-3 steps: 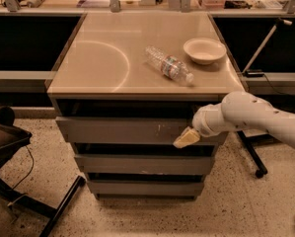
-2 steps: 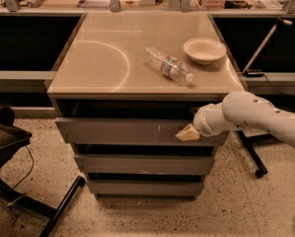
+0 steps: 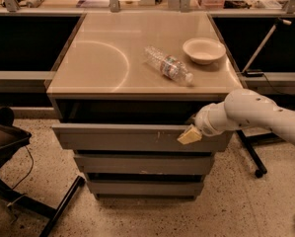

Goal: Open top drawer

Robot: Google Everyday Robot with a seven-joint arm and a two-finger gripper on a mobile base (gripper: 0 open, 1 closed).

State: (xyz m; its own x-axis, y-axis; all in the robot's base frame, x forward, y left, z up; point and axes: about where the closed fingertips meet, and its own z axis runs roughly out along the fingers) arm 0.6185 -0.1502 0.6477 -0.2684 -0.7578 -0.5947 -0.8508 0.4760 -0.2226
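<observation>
Grey, flat and handleless, the top drawer (image 3: 132,137) juts slightly out beneath the smooth beige table (image 3: 97,78), my cream wedge-shaped hand (image 3: 189,135) against its scratched right front, its grip I cannot tell.

Smooth beige laminate on table (image 3: 102,63), semi-gloss, with pale ring mark. Front of top drawer (image 3: 127,137) was matt grey, perhaps painted metal, with whitish scratches right of centre. At drawer front's right end, tool (image 3: 189,135) had pale yellow matt tip. Shell of arm (image 3: 250,115) was smooth white plastic with slight sheen. Clear crinkled plastic bottle (image 3: 167,65); matt off-white bowl (image 3: 203,50); dull speckled floor (image 3: 245,201).
</observation>
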